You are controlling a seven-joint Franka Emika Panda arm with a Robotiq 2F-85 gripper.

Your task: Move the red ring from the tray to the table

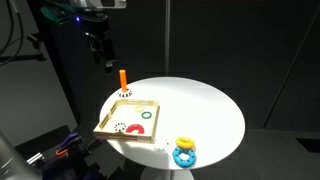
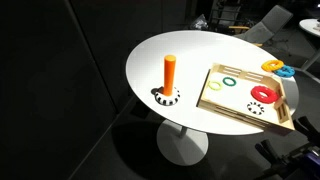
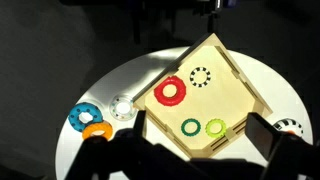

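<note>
The red ring (image 3: pixel 169 91) lay in the tray (image 3: pixel 232 100), at its nine o'clock in the wrist view, as the end effector (image 1: pixel 103 52) hung wide open above the counter (image 1: pixel 200 110), the transfer yet to begin.

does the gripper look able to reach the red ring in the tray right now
Probably yes. The red ring lies flat and uncovered in the tray, apart from the green rings, and the gripper hangs open above with nothing between.
</note>
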